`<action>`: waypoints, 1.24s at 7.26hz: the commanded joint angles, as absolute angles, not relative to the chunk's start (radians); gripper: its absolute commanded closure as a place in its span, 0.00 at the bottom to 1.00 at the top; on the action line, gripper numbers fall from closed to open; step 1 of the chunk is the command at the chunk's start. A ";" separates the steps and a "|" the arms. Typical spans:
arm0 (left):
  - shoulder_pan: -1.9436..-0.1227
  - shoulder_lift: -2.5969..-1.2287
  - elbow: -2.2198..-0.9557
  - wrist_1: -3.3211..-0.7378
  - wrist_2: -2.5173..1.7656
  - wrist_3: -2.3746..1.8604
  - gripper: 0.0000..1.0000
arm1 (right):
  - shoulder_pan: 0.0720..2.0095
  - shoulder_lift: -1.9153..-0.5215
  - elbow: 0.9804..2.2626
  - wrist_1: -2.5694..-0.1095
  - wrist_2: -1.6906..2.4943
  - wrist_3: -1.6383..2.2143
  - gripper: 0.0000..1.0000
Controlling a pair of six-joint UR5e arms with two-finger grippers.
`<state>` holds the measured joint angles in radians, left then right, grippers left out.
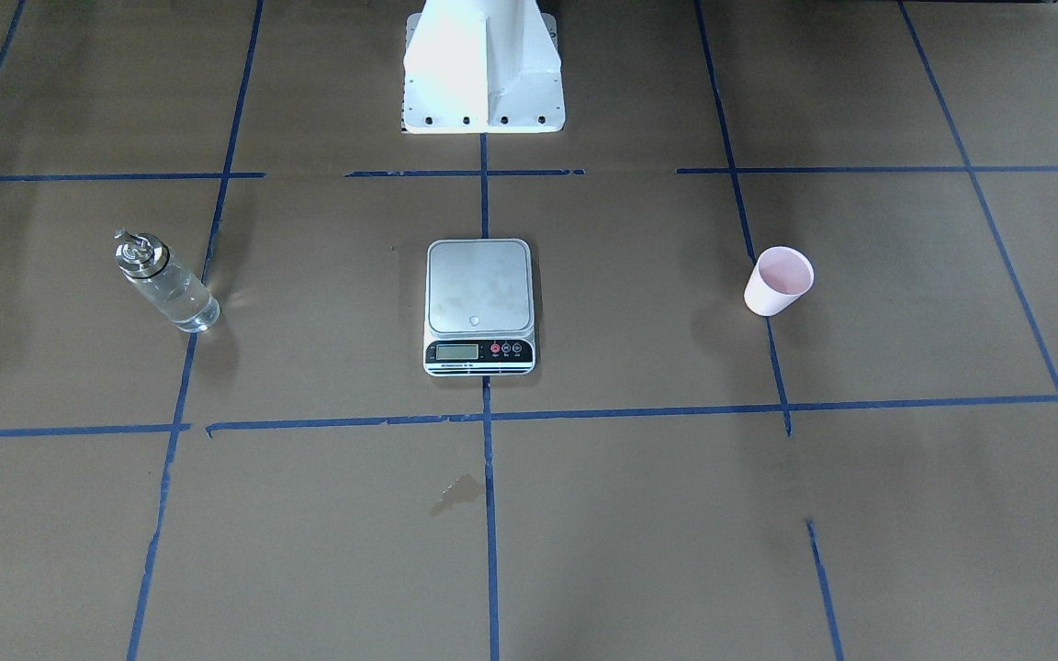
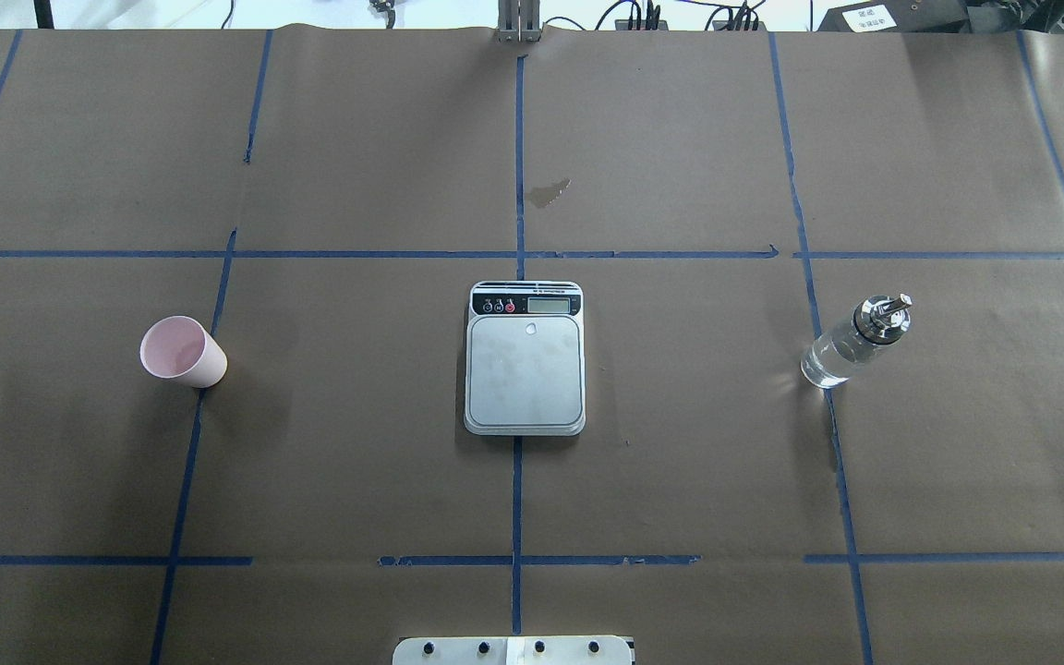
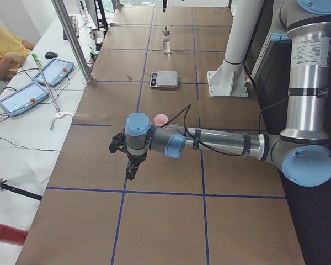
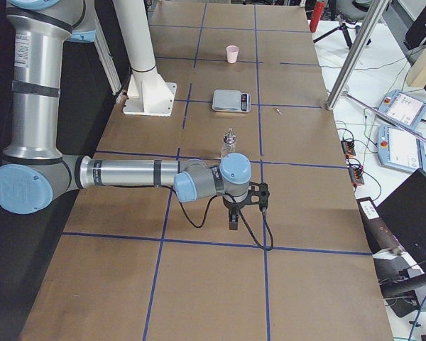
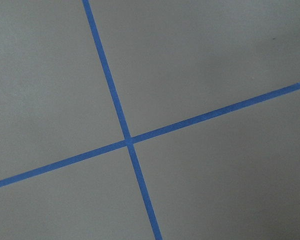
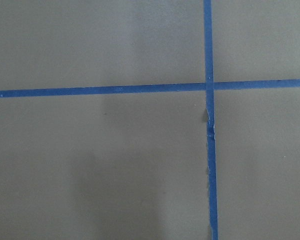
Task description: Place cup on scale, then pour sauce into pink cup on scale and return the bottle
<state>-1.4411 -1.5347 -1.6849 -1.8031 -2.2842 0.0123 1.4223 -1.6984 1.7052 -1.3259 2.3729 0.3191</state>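
Left hand (image 3: pixel 130 171): points down over the surface (image 2: pixel 356 416), holds nothing, touches nothing. It shows mainly in the side view, and it is wide open. Right hand (image 4: pixel 232 222): same posture, hanging above the surface with nothing in it. It shows only from the side, and it too is wide open. Neither wrist camera shows any fingers, only brown paper and crossing blue tape (image 5: pixel 125 125). Neither hand appears in the overhead view; the left one's tip shows at the right edge of the front view. Count: 1 cup (image 2: pixel 183 352), 1 scale (image 2: pixel 525 365), 1 bottle (image 2: pixel 851 344). The cup stands upright on the surface on the robot's left, well apart from the scale, with its mouth up and its inside pinkish. The scale sits at the centre on the middle tape line, with its plate bare and its display strip on the far side from the robot. Its LCD reading is too small to make out. The bottle stands upright on the robot's right, well apart from the scale, with its metal pourer cap on. The sauce (image 2: pixel 826 362) is clear and colourless, and its level is hard to judge. In the left side view the cup is partly hidden behind the near forearm. There is one small dark stain (image 2: pixel 550 192) on the paper beyond the scale. The white pedestal (image 1: pixel 483 64) is cut off at the top of the front view.
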 commanded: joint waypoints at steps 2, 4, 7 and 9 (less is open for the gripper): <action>-1.440 -1.539 -1.684 -1.810 -2.280 0.011 0.00 | 1.419 -1.697 1.698 -1.325 2.368 0.319 0.00; -1.422 -1.545 -1.689 -1.810 -2.287 0.008 0.00 | 1.420 -1.697 1.703 -1.322 2.372 0.318 0.00; -1.364 -1.546 -1.695 -1.906 -2.354 -0.129 0.00 | 1.419 -1.707 1.695 -1.321 2.375 0.331 0.00; -1.266 -1.568 -1.698 -2.006 -2.362 -0.329 0.00 | 1.419 -1.709 1.698 -1.321 2.378 0.328 0.00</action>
<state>-1.3283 -1.5516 -1.6965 -1.9363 -2.3536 -0.2039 1.4190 -1.7079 1.6961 -1.3210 2.3756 0.3290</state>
